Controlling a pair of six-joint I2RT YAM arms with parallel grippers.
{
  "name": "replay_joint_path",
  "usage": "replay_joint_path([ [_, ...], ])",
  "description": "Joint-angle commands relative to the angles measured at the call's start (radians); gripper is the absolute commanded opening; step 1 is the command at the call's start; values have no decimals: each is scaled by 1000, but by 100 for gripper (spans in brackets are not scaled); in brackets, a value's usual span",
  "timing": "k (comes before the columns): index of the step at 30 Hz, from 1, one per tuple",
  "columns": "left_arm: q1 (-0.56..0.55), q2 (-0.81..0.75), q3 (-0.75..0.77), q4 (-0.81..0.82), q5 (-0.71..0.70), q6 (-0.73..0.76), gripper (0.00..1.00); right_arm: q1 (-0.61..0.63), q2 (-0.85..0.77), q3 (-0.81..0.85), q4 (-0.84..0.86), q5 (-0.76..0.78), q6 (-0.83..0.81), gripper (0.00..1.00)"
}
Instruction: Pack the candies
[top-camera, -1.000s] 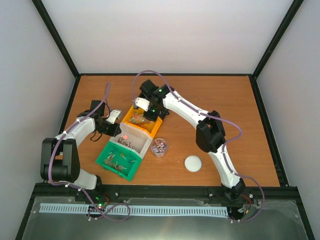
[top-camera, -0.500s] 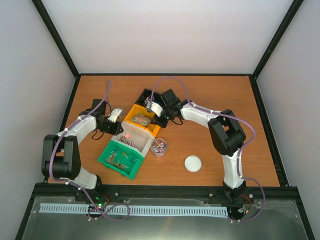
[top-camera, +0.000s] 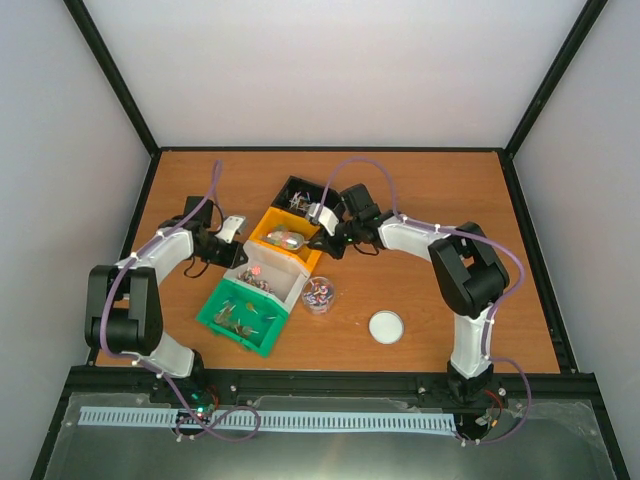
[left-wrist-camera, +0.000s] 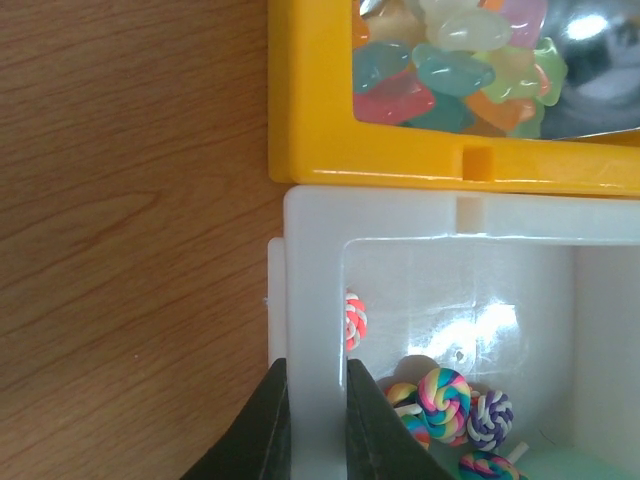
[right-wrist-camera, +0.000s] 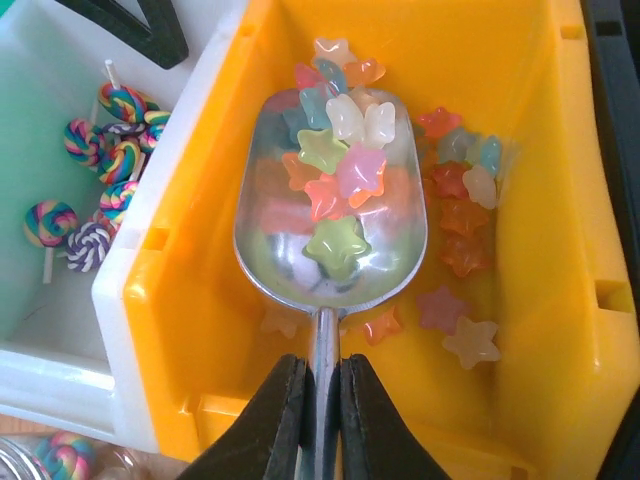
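Metal scoop (right-wrist-camera: 402, 245) of candies (right-wrist-camera: 340, 170) pinched in right gripper (right-wrist-camera: 322, 365); left gripper (left-wrist-camera: 315, 372) clamps white bin (left-wrist-camera: 400, 215) wall.

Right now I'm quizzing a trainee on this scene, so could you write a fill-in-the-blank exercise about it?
1. The right gripper holds the metal scoop by its ___.
2. The scoop, inside the yellow bin, carries ___-shaped candies.
3. The left gripper pinches a wall of the lollipop bin, which is coloured ___.
Missing words: handle; star; white.
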Motion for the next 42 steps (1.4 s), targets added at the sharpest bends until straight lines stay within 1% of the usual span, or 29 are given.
replay_joint_path([
  [1, 8, 50, 2, 30, -63, -25, 1, -8, -53, -33, 93, -91, -7, 3],
  [7, 12, 46, 0, 26, -71, -23, 1, -37, -62, -75, 126, -121, -11, 3],
  [13, 17, 53, 0, 26, -71, -24, 1, -75, -77, -131, 211, -180, 6, 3],
  [26, 28, 65, 2, 26, -76, -33, 1, -107, -105, -189, 383, -267, 120, 3],
  [30, 31, 66, -1, 26, -74, -34, 1, -114, -124, -201, 407, -280, 127, 3],
  [34, 35, 67, -3, 29, -70, -34, 1, -129, -158, -204, 375, -296, 111, 3],
  [42, 37, 68, -2, 30, -62, -36, 1, -170, -262, -193, 96, -385, -66, 3],
])
